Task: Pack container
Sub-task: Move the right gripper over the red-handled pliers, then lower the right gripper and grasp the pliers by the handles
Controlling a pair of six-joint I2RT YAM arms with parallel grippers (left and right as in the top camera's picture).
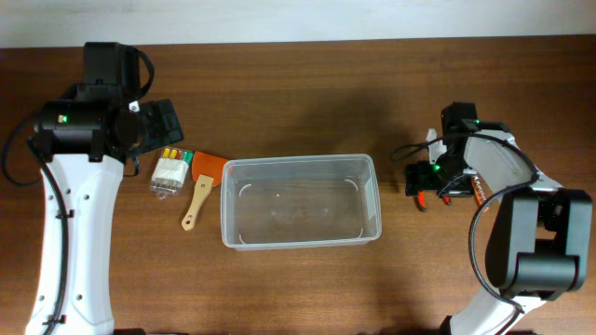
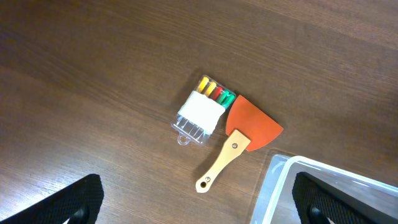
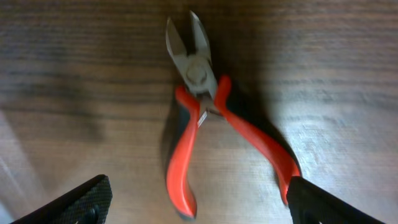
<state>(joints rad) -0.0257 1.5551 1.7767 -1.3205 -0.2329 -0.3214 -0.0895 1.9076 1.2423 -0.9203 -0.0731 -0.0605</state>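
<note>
Our left gripper point(image 2: 198, 208) hangs with fingers wide apart over a marker pack point(image 2: 202, 111) and an orange scraper point(image 2: 239, 140), both just left of the empty container point(image 1: 299, 161), whose long axis runs left to right at mid-table. Right of it, red-handled cutters point(image 3: 198, 112) lie directly beneath our right gripper point(image 3: 199, 208), whose spread fingers flank the handles, so we judge this the readier pick.

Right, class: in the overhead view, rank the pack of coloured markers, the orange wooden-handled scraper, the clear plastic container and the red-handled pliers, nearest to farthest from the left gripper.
1. marker pack, right beside the left gripper.
2. scraper, just right of the pack.
3. container, centre.
4. pliers, far right.
</note>
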